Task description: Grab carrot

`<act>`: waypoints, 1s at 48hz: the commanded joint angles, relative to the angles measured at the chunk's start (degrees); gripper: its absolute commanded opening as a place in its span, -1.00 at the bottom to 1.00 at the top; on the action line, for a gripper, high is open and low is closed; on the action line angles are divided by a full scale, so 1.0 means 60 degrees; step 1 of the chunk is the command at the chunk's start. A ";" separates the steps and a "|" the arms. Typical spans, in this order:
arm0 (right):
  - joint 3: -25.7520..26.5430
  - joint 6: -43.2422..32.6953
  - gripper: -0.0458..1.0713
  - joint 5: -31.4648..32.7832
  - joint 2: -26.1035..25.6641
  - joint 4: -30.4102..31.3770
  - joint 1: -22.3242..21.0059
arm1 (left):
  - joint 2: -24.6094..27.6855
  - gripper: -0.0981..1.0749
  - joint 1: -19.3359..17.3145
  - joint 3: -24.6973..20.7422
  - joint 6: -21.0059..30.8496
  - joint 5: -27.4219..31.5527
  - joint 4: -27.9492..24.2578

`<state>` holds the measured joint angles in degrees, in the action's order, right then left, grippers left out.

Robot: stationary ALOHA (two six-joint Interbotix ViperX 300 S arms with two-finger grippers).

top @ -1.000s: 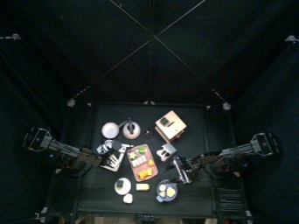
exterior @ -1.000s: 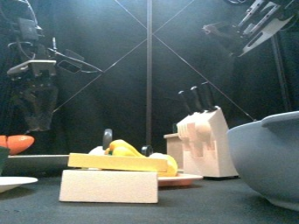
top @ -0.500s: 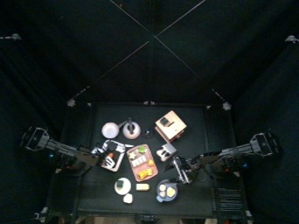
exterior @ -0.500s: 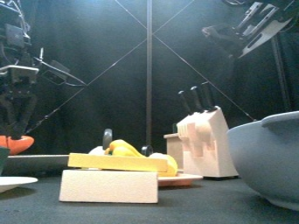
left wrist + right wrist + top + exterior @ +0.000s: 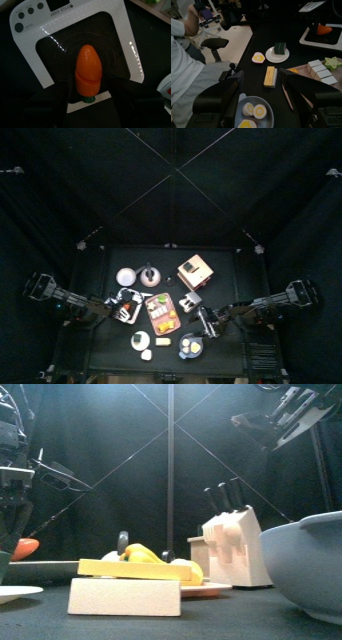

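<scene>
- One carrot (image 5: pixel 88 70) fills your left wrist view: bright orange, with a green stub at one end, lying on the dark square top of a white toy stove.
- Grey print runs along the stove's white panel beside three round buttons, and it reads "LITTLE CHEF".
- Your left gripper (image 5: pixel 87 97) hangs directly over the carrot with its jaws spread either side of the stub end, nothing held between them.
- From the front, only an orange sliver (image 5: pixel 24 547) shows at the far left edge, cut off by the frame, with the left arm (image 5: pixel 14 459) above it.
- Your right gripper (image 5: pixel 264 97) rests at the table's right side, jaws apart and empty, above a bowl of halved eggs (image 5: pixel 254 112).
- A yellow block (image 5: pixel 270 76) and a knife block (image 5: pixel 231 544) stand mid-table.
- At the right wrist view's edge, a person's sleeve (image 5: pixel 188 65) is partly cut off.
</scene>
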<state>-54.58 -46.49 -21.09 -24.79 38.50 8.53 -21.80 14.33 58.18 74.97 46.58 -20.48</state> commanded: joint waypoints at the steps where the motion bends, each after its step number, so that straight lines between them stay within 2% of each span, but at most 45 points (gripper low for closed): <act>1: 0.0146 0.0015 0.73 -0.0059 -0.0088 -0.0029 -0.0029 | -0.0073 0.63 -0.0029 -0.0088 0.0015 -0.0029 -0.0029; 22: 0.0146 0.0000 0.73 -0.0059 -0.0073 -0.0029 -0.0029 | -0.0103 0.28 -0.0088 -0.0161 0.0000 -0.0044 -0.0073; 34: 0.0146 0.0000 0.73 -0.0059 -0.0073 -0.0029 -0.0029 | -0.0586 0.25 -0.0015 -0.0220 0.0015 -0.0059 -0.0249; 48: 0.0146 0.0000 0.73 -0.0059 -0.0073 -0.0029 -0.0029 | -0.0630 0.25 0.0000 -0.0132 0.0044 -0.0366 -0.0278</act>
<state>-54.67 -46.58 -21.09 -24.70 38.41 8.53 -25.22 14.24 58.01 75.06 44.91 -21.71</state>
